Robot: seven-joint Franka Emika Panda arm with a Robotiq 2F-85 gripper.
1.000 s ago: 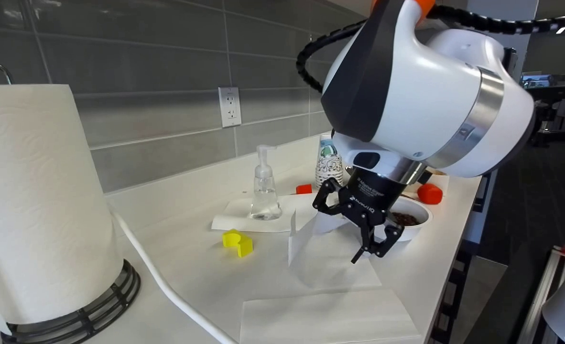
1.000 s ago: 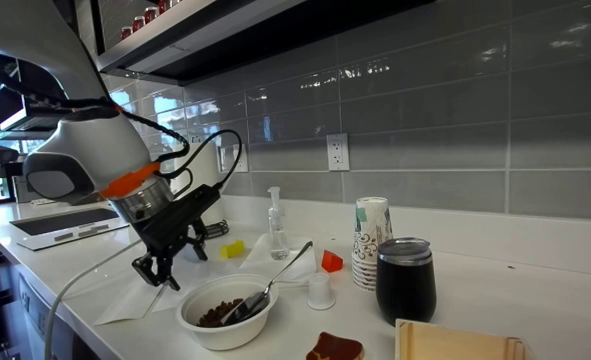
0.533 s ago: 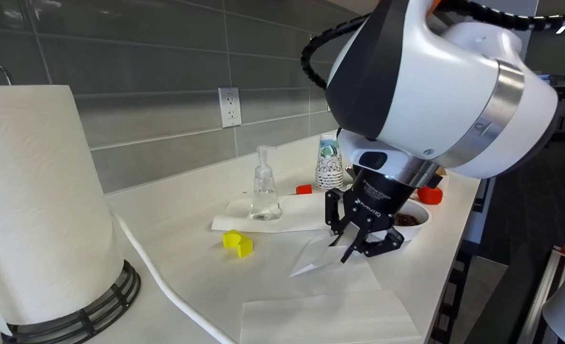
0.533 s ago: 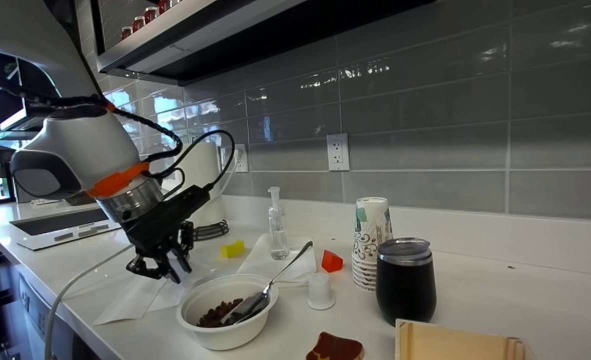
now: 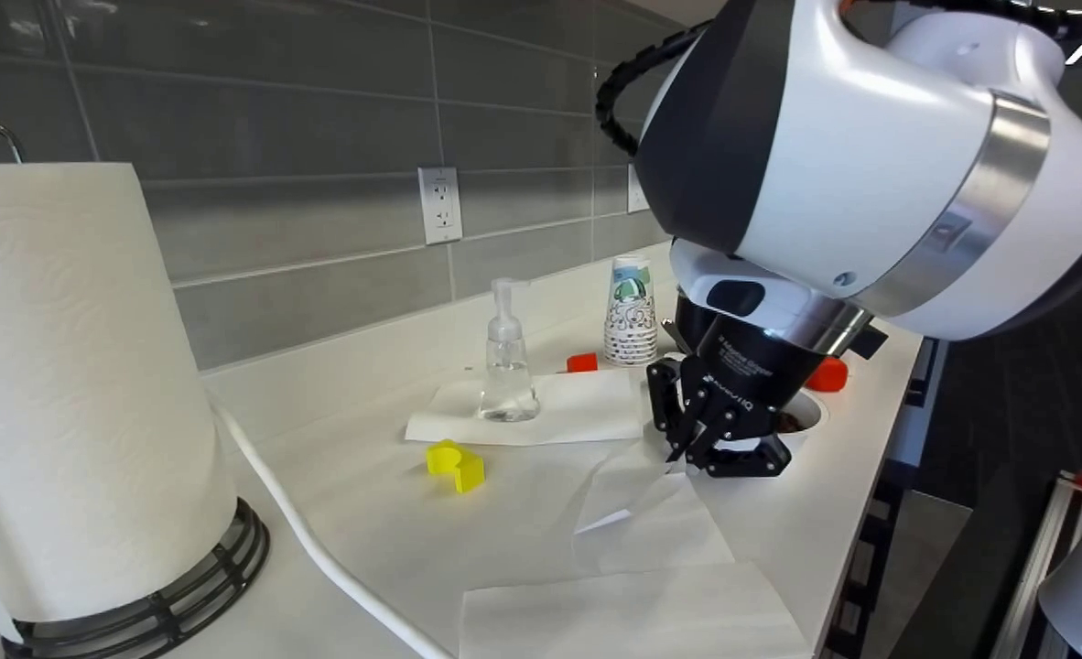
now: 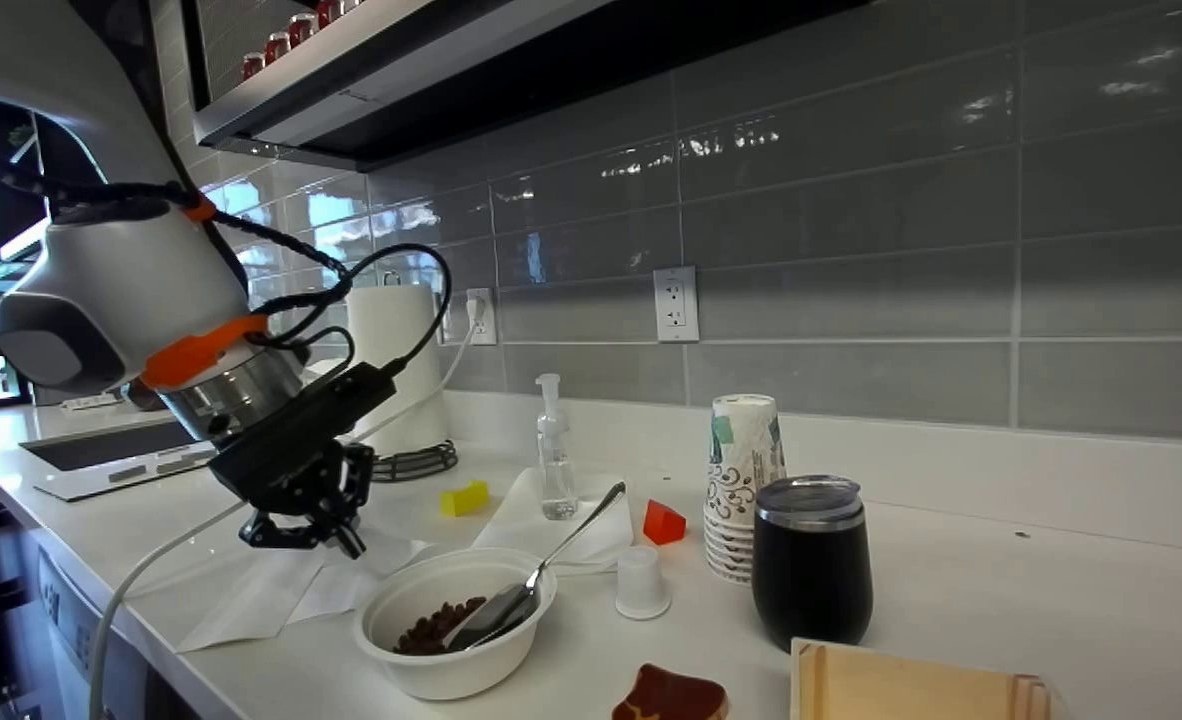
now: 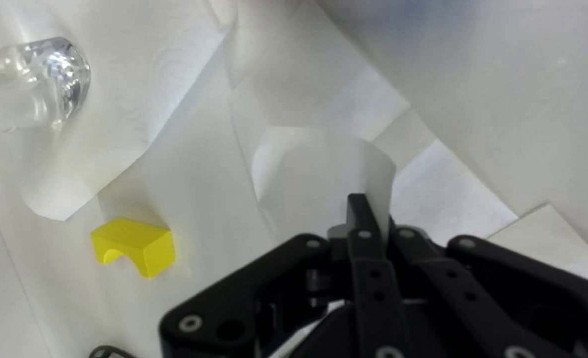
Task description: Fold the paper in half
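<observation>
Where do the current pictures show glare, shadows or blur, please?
Wrist view: glints on the clear pump bottle, a soft shadow beside the yellow notched block, a blurry bluish patch at the top edge; in an exterior view, bright reflections on the gray wall tiles; in an exterior view, the white paper nearly blends into the counter.

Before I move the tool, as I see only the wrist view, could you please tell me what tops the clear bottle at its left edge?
Observer: A pump tops the clear bottle in both exterior views.
Operator: Thank you; does anything stick up nearby?
Observer: Yes, a utensil handle slants up from the white bowl beside the paper.
Operator: Understood; anything tall farther off?
Observer: In an exterior view, a black tumbler stands near the stacked cups.
</observation>
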